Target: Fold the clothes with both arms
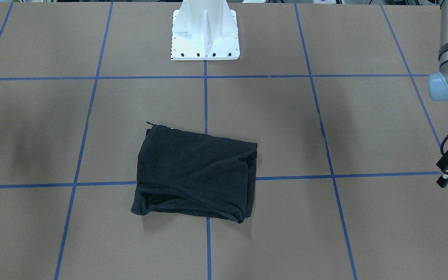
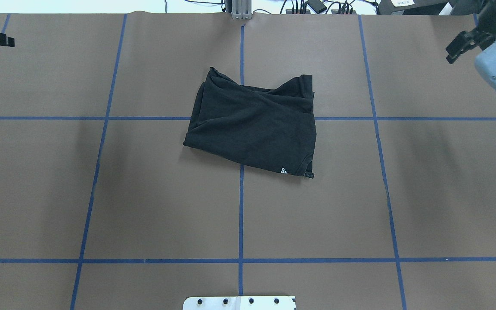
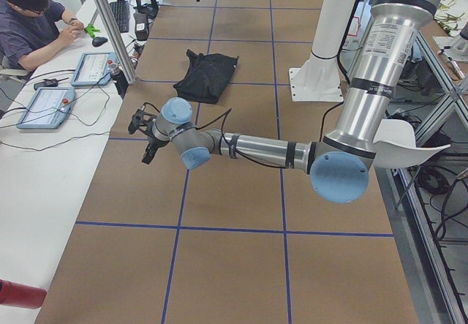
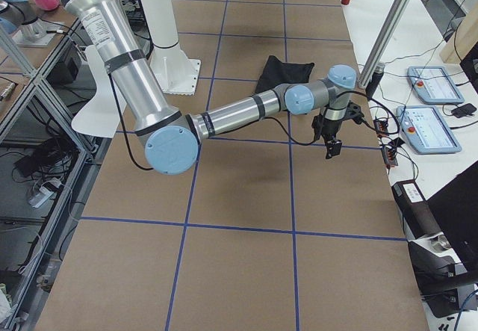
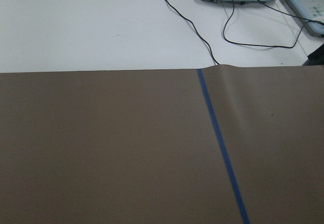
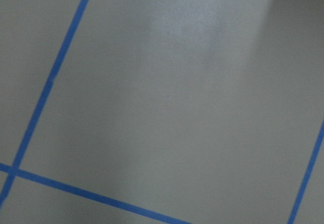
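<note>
1 black T-shirt (image 2: 252, 125) lies folded in the middle of the table (image 2: 144, 193). The left arm (image 3: 256, 148) and right arm (image 4: 239, 110) hang at the sides, well apart from it. Their jaws are released.

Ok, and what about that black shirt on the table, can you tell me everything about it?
The black T-shirt is folded into a rough, rumpled rectangle. It looks like soft cloth, with creases and layered edges showing. Only plain black shows, apart from a tiny white mark near one corner. It lies flat near the middle of the brown table, over a crossing of blue tape lines. Only the table touches it.
</note>
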Robot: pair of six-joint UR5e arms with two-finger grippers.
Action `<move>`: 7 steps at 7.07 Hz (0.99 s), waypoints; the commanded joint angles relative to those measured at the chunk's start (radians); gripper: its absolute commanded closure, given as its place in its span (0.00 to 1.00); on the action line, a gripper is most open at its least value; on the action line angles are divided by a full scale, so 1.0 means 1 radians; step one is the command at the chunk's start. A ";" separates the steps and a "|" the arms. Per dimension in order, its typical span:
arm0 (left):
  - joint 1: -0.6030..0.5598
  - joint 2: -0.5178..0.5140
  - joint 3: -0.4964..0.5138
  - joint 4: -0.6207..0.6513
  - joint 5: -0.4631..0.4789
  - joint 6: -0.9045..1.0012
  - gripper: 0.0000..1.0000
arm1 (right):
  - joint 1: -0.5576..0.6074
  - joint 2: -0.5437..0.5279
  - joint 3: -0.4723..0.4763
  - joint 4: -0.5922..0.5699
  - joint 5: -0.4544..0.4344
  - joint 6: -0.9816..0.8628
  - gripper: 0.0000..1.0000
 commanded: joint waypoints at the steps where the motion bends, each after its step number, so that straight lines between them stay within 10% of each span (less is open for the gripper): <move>1: -0.031 0.055 -0.029 -0.014 0.051 0.031 0.00 | 0.049 -0.068 0.047 0.007 -0.005 -0.015 0.00; 7: -0.105 0.167 -0.035 -0.113 0.005 0.110 0.00 | 0.170 -0.311 0.079 0.136 -0.011 -0.027 0.00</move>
